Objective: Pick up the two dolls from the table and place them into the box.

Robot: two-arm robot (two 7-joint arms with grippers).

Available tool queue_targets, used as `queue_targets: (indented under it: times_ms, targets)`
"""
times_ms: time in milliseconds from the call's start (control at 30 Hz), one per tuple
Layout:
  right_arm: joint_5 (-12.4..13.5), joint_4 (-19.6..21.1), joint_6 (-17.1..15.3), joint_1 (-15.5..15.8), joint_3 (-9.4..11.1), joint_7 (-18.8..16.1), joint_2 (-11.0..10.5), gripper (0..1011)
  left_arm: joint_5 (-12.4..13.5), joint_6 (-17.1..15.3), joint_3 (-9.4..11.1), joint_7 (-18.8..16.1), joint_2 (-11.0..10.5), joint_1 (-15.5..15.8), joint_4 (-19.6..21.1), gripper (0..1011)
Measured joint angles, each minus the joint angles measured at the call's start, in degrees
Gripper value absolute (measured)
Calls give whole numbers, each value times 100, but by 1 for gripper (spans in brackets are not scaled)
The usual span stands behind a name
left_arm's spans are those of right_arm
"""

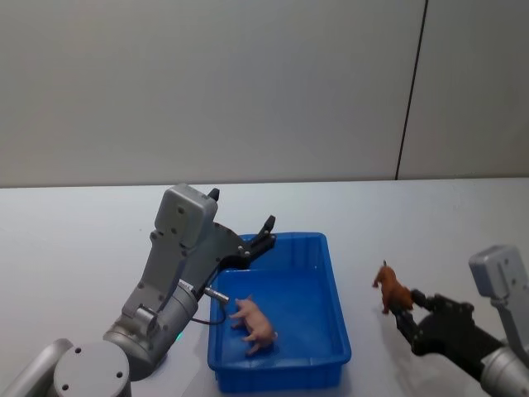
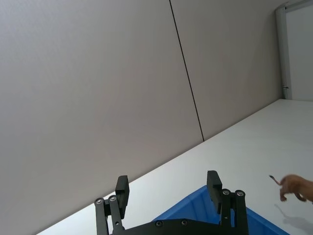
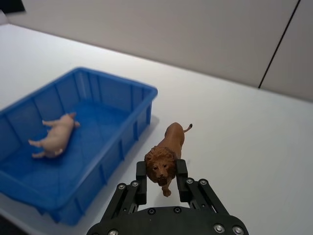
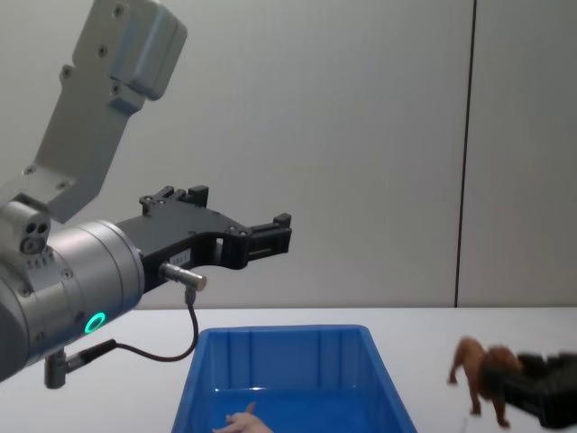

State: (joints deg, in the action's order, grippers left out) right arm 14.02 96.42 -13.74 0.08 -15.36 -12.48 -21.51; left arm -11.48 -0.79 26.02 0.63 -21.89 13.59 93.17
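**A:** Left side first. What is recorded for the left gripper (image 2: 167, 181)?

**B:** It is held in the air above the far left part of the box (image 1: 281, 370). Its fingers (image 2: 122, 188) are spread wide and nothing is seen between them. In the chest view it is seen well above the rim.

**A:** And the box itself?

**B:** The blue box is set on the white table (image 1: 74, 248), a little right of centre in the head view. The pale pink doll (image 1: 254, 322) is found inside it. It is laid on its side on the floor, toward the near left part, apart from the walls.

**A:** What is noted to the right of the box?

**B:** The reddish-brown doll (image 3: 168, 142), a lion figure, is seen over the table near the box's right wall and apart from it. Its body is upright. Its tail is pointed away from the robot and its face is turned back toward it.

**A:** And the right gripper (image 3: 161, 169)?

**B:** It is held low over the table at the near right. Its fingers are pressed against both sides of the lion's head and mane, so the doll is pinched at the front end. Whether the feet are rested on the table or raised just off it cannot be told.
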Motion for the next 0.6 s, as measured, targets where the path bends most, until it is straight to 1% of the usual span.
queue_targets:
  times_ms: [167, 367, 400, 467, 500, 567, 600]
  targets:
    - [-174, 186, 97, -136, -20, -99, 53, 338, 0, 0, 0, 0, 0, 0, 0, 1003]
    - [-267, 255, 119, -341, -58, -331, 168, 338, 0, 0, 0, 0, 0, 0, 0, 1003]
    - [-283, 254, 102, -425, -76, -423, 220, 338, 0, 0, 0, 0, 0, 0, 0, 1003]
    - [-289, 240, 73, -501, -89, -501, 270, 338, 0, 0, 0, 0, 0, 0, 0, 1003]
    - [-296, 199, 35, -592, -112, -584, 334, 338, 0, 0, 0, 0, 0, 0, 0, 1003]
    - [-299, 150, -6, -674, -133, -660, 391, 338, 0, 0, 0, 0, 0, 0, 0, 1003]
    - [-304, 74, -60, -772, -160, -749, 463, 338, 0, 0, 0, 0, 0, 0, 0, 1003]
